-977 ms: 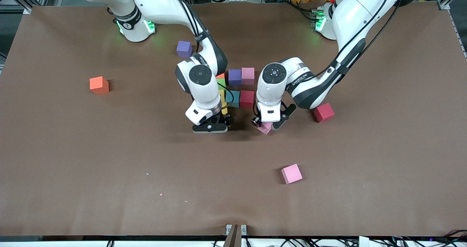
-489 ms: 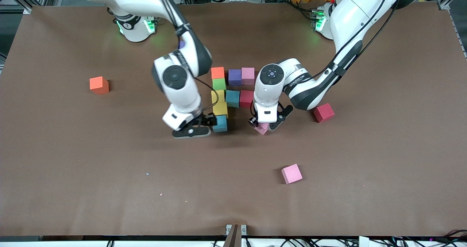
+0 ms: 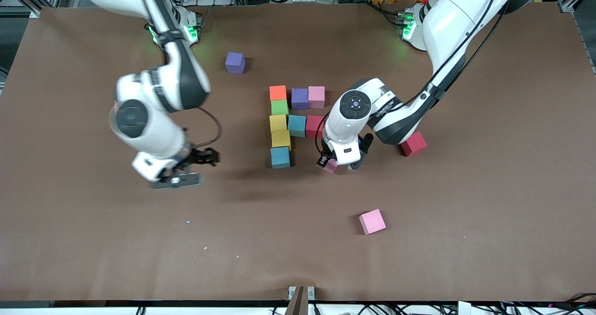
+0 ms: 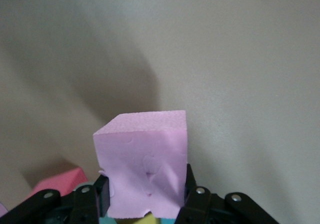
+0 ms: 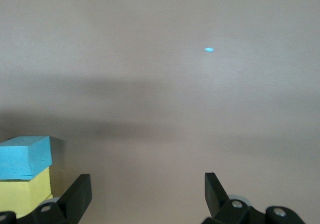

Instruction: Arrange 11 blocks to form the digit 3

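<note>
No readable text, labels, brands or numbers anywhere. Left arm (image 3: 396,115) has small lettering on its forearm shell, too small to read. Blocks and counter (image 3: 465,240) carry no markings or signs.

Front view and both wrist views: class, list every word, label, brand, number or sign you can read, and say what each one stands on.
None can be read.
Left arm: a line of dark lettering runs along its white forearm casing, too small to read.
Blocks, such as the pink block in the left gripper: plain faces, no print.
Brown table: no markings.
Both wrist views: no text at all.
</note>
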Tool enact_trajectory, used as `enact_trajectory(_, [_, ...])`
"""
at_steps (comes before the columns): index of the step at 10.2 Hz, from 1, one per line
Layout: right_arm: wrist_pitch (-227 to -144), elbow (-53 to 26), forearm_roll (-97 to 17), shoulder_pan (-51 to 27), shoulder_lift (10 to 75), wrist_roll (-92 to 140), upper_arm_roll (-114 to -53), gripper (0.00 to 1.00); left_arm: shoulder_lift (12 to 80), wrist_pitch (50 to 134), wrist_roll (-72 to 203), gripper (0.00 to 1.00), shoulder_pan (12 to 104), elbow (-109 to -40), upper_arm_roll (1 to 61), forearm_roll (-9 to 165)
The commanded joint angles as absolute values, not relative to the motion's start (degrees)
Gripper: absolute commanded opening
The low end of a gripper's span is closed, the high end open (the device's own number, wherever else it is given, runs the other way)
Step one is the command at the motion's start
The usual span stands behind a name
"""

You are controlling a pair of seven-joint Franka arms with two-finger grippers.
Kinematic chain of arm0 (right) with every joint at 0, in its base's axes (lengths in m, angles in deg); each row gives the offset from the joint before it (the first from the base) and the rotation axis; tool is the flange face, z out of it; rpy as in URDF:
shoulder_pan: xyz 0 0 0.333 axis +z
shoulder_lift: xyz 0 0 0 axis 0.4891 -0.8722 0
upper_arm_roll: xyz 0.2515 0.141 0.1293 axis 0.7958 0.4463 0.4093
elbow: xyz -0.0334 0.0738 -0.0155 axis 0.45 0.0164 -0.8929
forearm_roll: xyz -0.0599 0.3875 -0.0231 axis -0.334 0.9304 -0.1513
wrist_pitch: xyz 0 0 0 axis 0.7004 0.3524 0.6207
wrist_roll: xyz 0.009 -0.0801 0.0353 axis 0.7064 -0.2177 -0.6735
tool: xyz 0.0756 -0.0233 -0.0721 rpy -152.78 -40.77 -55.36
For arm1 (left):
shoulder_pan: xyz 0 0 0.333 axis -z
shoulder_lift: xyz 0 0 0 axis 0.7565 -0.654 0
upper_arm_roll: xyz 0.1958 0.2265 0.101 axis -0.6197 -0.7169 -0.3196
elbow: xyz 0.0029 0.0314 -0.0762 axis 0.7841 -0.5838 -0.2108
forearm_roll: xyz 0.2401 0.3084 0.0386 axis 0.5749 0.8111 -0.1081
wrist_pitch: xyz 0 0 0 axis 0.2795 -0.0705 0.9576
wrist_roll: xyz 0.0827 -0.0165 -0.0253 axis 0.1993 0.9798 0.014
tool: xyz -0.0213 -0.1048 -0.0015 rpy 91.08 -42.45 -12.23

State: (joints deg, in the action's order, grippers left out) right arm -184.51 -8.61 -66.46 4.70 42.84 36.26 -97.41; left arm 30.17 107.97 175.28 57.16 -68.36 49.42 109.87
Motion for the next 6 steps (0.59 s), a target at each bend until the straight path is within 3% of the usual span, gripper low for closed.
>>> enact_trajectory(1, [-181.44,-10.12,-67.11,1.06,46.58,36.02,-96.22,1.0,27.78,106.77,185.18,0.39,62.93,-63.27,45.92,107.92])
enact_trajectory(4, [-176.07,-10.12,-69.72,-3.34,48.61,33.58,-95.88,1.0,26.55,106.77,194.69,0.39,72.34,-60.37,36.52,105.3])
enact_trajectory(6, [-176.33,-9.85,-70.71,-5.54,48.79,24.98,-95.96,1.0,25.4,106.77,197.96,0.39,75.34,-58.51,33.6,103.18])
